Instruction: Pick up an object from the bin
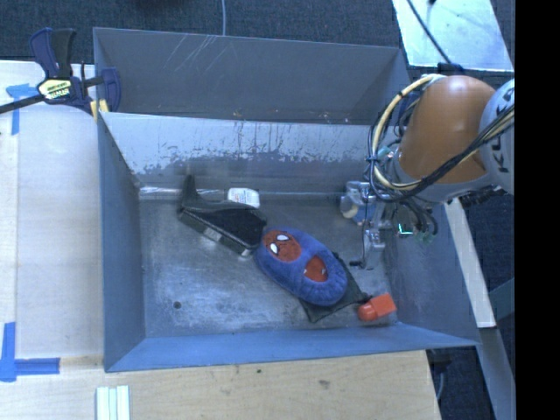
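Observation:
My gripper (374,250) hangs at the bin's right side, just right of a blue plush slipper (302,267) with red and white patches that lies in the middle of the floor. Nothing shows in its grasp. A small orange block (378,308) lies below the gripper near the front right corner, on a flat black piece (337,309) that sticks out from under the slipper.
A black stapler-like tool (220,220) with a white label (244,198) lies against the back wall, left of the slipper. The arm with its orange dome comes in over the right rim. The front left part of the floor is bare metal.

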`<move>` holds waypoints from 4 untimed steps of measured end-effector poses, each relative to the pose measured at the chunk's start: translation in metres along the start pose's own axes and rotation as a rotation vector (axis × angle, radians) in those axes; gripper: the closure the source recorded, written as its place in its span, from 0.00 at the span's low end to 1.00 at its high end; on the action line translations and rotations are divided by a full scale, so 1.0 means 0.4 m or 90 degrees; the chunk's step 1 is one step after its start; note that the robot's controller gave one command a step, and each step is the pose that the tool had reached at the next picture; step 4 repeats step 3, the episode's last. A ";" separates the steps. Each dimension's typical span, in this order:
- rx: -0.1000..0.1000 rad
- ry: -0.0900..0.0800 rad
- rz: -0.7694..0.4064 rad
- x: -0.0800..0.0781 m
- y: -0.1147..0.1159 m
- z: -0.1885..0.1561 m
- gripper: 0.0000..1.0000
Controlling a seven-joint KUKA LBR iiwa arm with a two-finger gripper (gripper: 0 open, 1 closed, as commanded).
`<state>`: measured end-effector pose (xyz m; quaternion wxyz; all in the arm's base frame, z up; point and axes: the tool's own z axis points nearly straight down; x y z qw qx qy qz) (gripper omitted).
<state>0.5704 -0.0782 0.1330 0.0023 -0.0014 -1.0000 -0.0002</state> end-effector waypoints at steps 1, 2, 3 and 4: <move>0.000 -0.001 -0.041 0.144 0.076 0.165 0.00; 0.002 -0.002 -0.042 0.137 0.071 0.151 1.00; 0.000 -0.009 -0.054 0.122 0.263 -0.228 1.00; 0.000 -0.009 -0.054 0.122 0.263 -0.228 1.00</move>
